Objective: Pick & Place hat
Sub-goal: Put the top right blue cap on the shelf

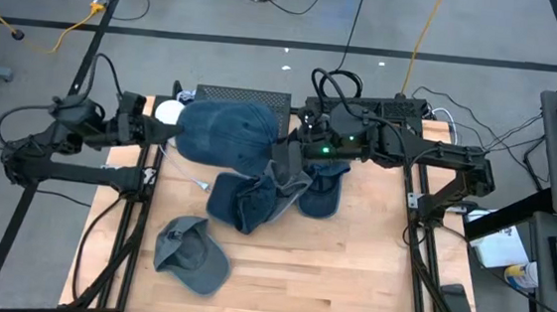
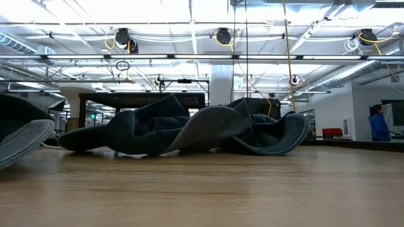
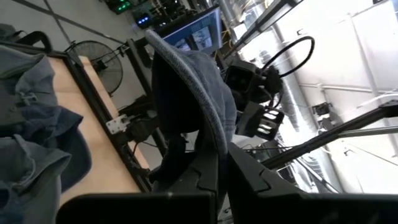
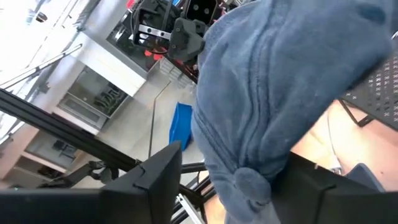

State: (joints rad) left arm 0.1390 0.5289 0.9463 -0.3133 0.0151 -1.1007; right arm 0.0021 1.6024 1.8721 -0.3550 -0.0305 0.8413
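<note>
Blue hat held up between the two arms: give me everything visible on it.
The blue hat looks like soft denim, its crown rounded and creased. It is lifted at the table's far edge, above the hat pile. The left gripper is shut on its brim, seen edge-on in the left wrist view. The right gripper is closing on the opposite side, where the cloth drapes between its fingers.

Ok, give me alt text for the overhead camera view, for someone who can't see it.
The left of two dark robot arms holds a blue denim hat up between them at the far edge of a wooden table. Below it lies a pile of dark blue hats, with one grey cap apart near the front left.
</note>
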